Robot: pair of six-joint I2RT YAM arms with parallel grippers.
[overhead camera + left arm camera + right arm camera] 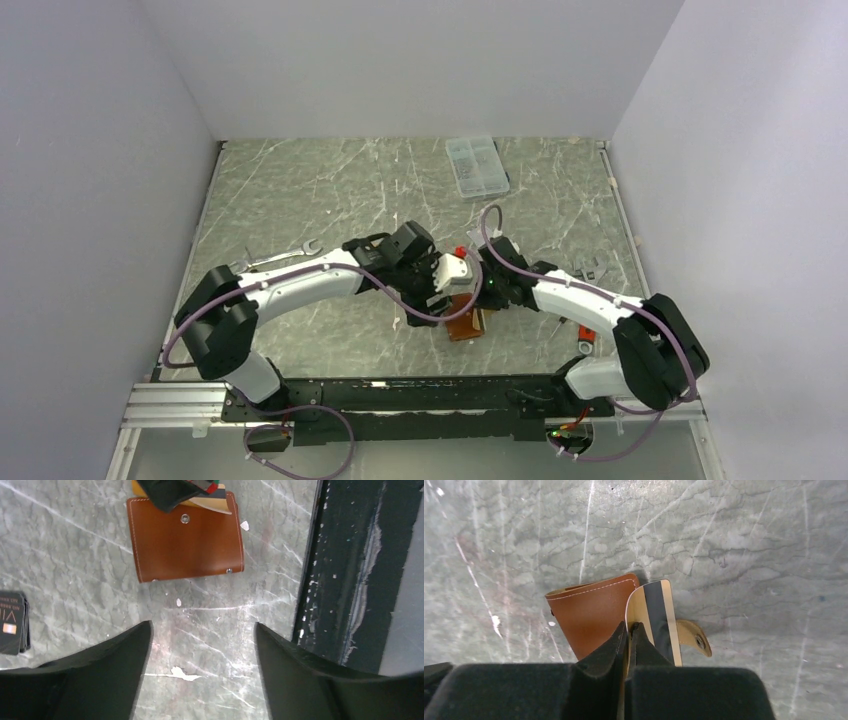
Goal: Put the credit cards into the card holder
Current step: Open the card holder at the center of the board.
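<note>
Surface, top view: grey marbled table [300, 200] between pale walls, with a clear compartment box [477, 167] at the far side, well apart from the work.
Arms, top view: both reach to the middle, where the left gripper [437, 283] and right gripper [470, 295] crowd over the brown card holder [467, 322], which lies near the front edge.
Tool, left wrist view: fingers spread wide with nothing between them, hovering over bare table.
Things, left wrist view: the card holder lies flat with its leather outside up. The black cards [12, 622] sit stacked at the left edge of the view, well apart from it.
Tool, right wrist view: fingers pressed together, pinching the tan card [655, 612] by its near end.
Card, right wrist view: its far end meets the holder's raised flap, beside the snap tab [696, 639]. Whether it has entered a pocket cannot be told.
Risk, slide: nothing pins the holder, so a push on the card would likely shove the leather along the table.
Risk, bend: a corner caught on the flap could bow the thin card or twist it in the pinch.
Risk, clash: the two grippers are close, so a careless move could knock them together.
</note>
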